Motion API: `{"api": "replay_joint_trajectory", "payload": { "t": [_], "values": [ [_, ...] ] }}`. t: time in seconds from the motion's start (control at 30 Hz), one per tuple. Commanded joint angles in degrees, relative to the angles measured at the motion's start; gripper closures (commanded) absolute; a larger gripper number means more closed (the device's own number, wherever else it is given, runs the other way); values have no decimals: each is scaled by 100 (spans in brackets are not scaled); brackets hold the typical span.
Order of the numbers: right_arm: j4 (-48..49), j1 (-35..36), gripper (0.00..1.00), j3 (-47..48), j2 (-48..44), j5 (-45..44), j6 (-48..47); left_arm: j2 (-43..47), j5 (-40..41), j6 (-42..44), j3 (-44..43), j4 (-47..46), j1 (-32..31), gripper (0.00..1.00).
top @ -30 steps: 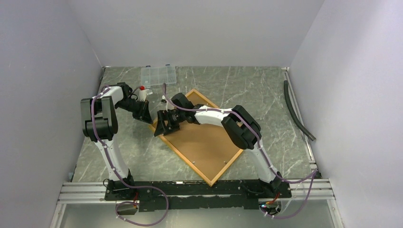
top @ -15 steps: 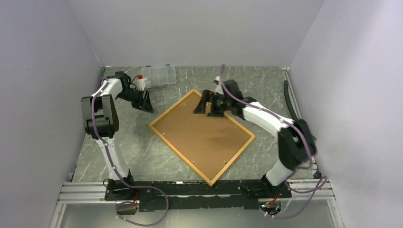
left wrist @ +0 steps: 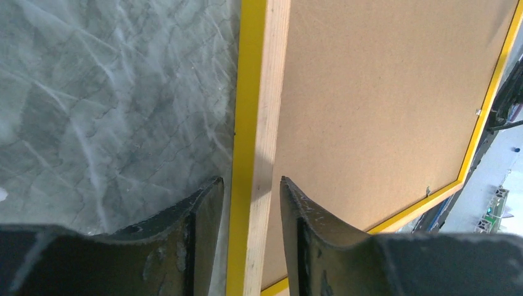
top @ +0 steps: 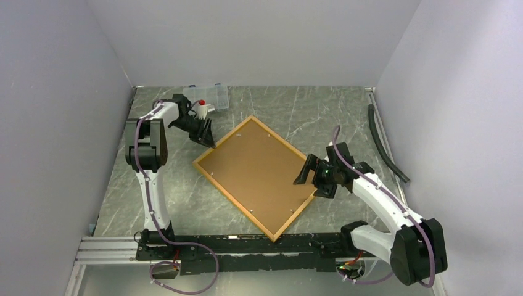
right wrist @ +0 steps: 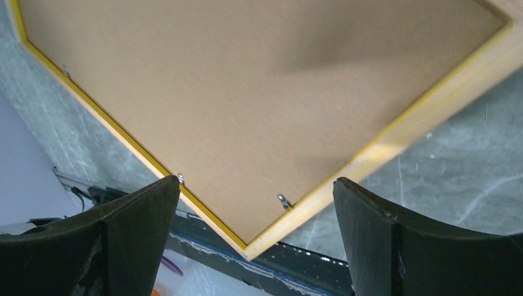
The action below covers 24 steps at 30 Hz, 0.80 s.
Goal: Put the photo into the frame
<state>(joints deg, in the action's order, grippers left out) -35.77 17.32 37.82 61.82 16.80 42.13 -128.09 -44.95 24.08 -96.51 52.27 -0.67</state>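
The frame [top: 233, 200] lies flat on the table, back side up, turned like a diamond. A plain brown backing board [top: 262, 172] fills it, and the photo is hidden. My left gripper [top: 207, 135] is at the frame's upper left edge. In the left wrist view it [left wrist: 250, 180] is open and straddles the wood-and-yellow rail [left wrist: 259, 92], with a thin gap on each side. My right gripper [top: 310, 180] hovers at the frame's right corner. It [right wrist: 256, 182] is wide open with nothing between its fingers, above the board [right wrist: 247, 80] and the rail [right wrist: 419, 117].
A small clear plastic box [top: 206, 95] stands at the back left, just behind the left arm. A black hose [top: 385, 145] runs along the right wall. Small metal clips [right wrist: 284, 200] stick up along the frame's inner edge. The arms' mounting rail [top: 247, 246] borders the near side.
My right arm left the frame's left corner, swung across the far side, came to the right corner and opened wide. The left gripper opened and moved onto the frame's upper left rail.
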Motion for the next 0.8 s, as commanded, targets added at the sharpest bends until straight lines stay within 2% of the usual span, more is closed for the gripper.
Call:
{"api": "replay_joint_trajectory", "payload": {
  "t": [0.0, 0.2, 0.33, 0.57, 0.77],
  "values": [
    [-9, -36, 0, -489, -180, 127, 316, -14, 54, -41, 162, -137, -63, 57],
    [358, -80, 0, -564, 89, 53, 300, 136, 222, 101, 673, -190, -80, 66],
    [991, -204, 0, -377, 540, 74, 241, 356, 217, 277, 1003, -83, -70, 72],
    [1652, -433, 0, 435, 1676, 178, -1, 672, 450, 917, 1594, 443, -83, 80],
    [1795, -596, 0, 1398, 2623, 40, -276, 1343, 468, 1558, 2245, 1025, -126, 81]
  ]
}}
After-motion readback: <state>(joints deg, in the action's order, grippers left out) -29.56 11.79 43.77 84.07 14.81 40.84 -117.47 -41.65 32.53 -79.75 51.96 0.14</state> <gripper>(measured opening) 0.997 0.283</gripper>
